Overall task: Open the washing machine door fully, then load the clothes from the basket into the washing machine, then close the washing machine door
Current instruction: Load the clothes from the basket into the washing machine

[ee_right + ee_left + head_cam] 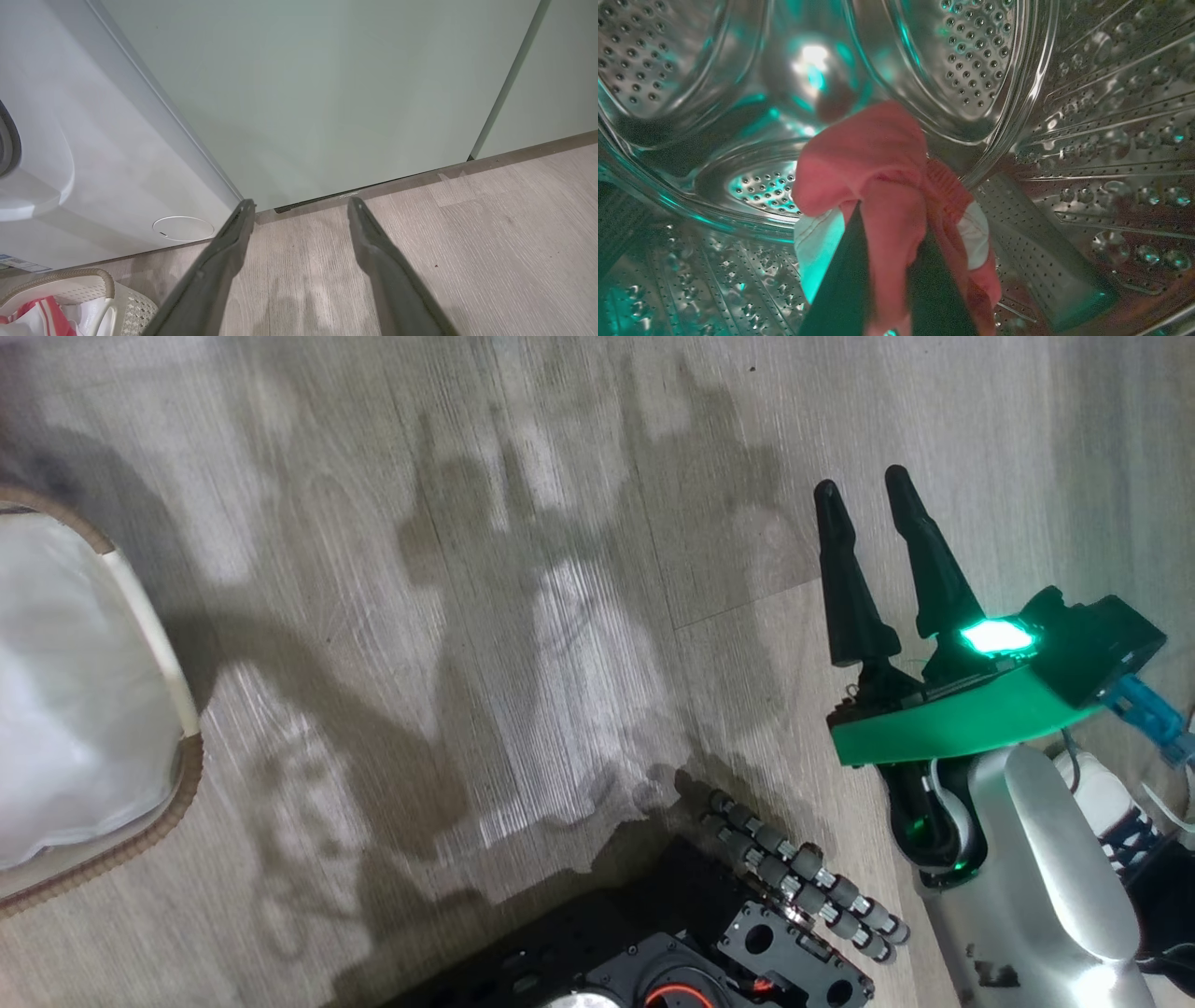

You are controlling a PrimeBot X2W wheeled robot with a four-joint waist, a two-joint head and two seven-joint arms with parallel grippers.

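Deep inside the washing machine drum (1087,140), the left gripper (891,219) pinches the red garment (868,149), which is bunched over its fingertips with the back wall ahead.

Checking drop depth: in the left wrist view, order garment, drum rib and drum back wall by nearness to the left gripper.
1. Red garment, held in the left gripper.
2. Drum rib, lower right.
3. Drum back wall, behind, upper middle.
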